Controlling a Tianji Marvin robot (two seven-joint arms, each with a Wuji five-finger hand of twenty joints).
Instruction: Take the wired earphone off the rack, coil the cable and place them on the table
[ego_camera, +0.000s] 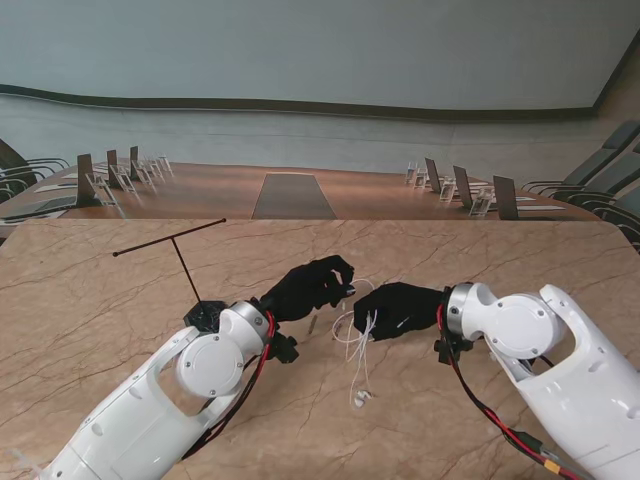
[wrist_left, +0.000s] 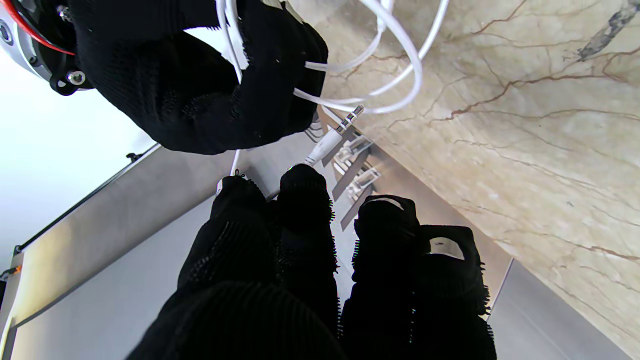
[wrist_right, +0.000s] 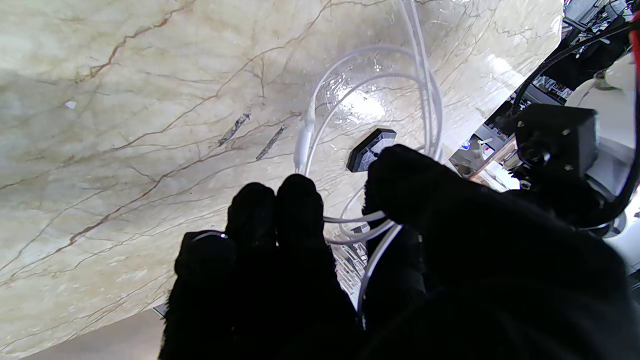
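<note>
Nearest to me, an earbud (ego_camera: 358, 398) hung above the marble tabletop (ego_camera: 100, 300), at the low end of the white cable (ego_camera: 362, 335). Farther on, my right hand (ego_camera: 400, 310) held the gathered loops, fingers (wrist_right: 300, 210) closed on several strands. Just left of it my left hand (ego_camera: 312, 287) pinched the plug end (wrist_left: 330, 140) — the two hands close together. Beyond them, at the left, stood the thin black rack (ego_camera: 185, 262) — bare, on its small base.
</note>
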